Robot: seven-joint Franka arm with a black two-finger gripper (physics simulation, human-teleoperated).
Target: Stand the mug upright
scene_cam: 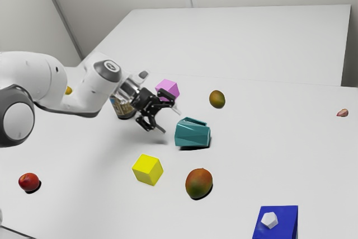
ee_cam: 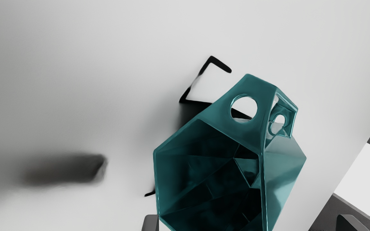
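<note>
1. Gripper [scene_cam: 172,122]: stood open and empty, its two fingers well spread, the tips short of the mug in the exterior view.

2. Mug [scene_cam: 193,135]: lay on its side on the bench [scene_cam: 279,144], just beyond the fingertips toward the exterior view's right. Its long axis ran roughly away from the gripper, with the mouth [ee_cam: 210,179] facing the fingers and the base farther off. This was the governing relation: the approach appeared to meet the rim first, and righting the mug would call for swinging the mouth upward.

3. Handle [ee_cam: 247,106]: rose on the mug's upper side in the exterior view. One finger [ee_cam: 150,223] appeared close to the rim in the wrist view; contact could not be told.

4. Near neighbours: the pink block [scene_cam: 167,89] stood beyond the gripper, the yellow block [scene_cam: 147,169] on the exterior camera's side. Either might limit a wide sideways swing.

5. Farther out: one mango [scene_cam: 199,183] lay toward the exterior camera, another [scene_cam: 217,99] beyond the mug. Open bench lay past the base, toward the exterior view's right; the bench's far edge ran well apart from the mug.
</note>
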